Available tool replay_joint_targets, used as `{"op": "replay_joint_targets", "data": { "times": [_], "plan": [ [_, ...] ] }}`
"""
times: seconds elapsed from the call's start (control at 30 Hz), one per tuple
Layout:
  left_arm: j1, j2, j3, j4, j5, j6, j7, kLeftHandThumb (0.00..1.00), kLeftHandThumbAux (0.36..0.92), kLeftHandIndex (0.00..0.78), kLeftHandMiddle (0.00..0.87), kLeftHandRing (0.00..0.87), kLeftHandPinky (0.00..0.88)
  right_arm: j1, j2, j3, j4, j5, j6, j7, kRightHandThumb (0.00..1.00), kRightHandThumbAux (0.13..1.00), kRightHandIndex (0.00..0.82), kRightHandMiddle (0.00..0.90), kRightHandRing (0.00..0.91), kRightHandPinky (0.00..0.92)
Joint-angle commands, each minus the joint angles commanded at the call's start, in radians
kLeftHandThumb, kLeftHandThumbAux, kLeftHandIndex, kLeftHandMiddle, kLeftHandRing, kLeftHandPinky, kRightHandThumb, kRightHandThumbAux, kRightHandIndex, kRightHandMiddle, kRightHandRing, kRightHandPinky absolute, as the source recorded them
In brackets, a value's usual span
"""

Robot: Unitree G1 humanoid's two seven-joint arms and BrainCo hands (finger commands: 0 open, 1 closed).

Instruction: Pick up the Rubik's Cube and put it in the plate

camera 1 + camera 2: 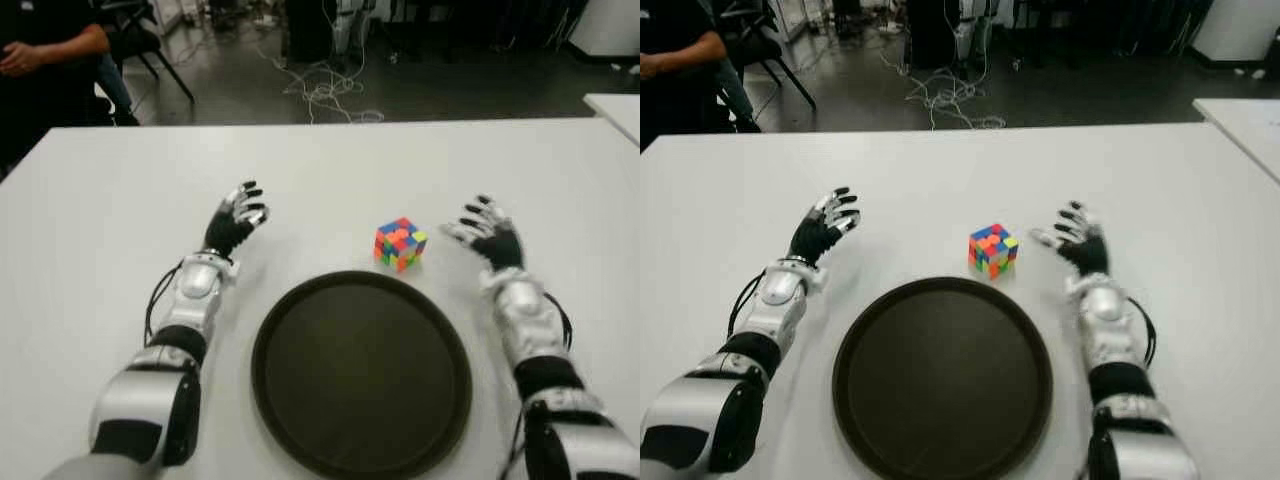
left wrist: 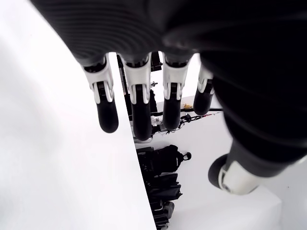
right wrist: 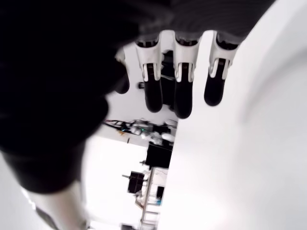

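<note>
Multicoloured plastic Rubik's Cube (image 1: 400, 244), at the round black plate's (image 1: 300, 420) twelve o'clock: I judge it light and rigid; I'd pinch opposite faces. Right hand (image 1: 487, 234) and left hand (image 1: 235, 222) both spread, empty.

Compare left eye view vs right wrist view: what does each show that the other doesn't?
Only the left eye view: the Rubik's Cube on the white table, just beyond the dark round plate; the left hand open to the left of the cube; a seated person at the far left.

Only the right wrist view: the right hand's fingers from close by, extended and holding nothing. Neither cube nor plate shows there.

Both: the right hand, open, to the right of the cube, the white table, and room clutter beyond it.
</note>
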Motion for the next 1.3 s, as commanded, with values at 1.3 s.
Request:
{"op": "replay_joint_targets", "data": {
  "times": [1.3],
  "plan": [
    [0.008,-0.003,0.000,-0.005,0.003,0.003,0.010,0.176,0.640,0.125,0.187,0.198,0.179,-0.130,-0.033,0.229,0.101,-0.552,-0.690,-0.430,0.000,0.774,0.241,0.289,0.270,0.226]
  ]
}}
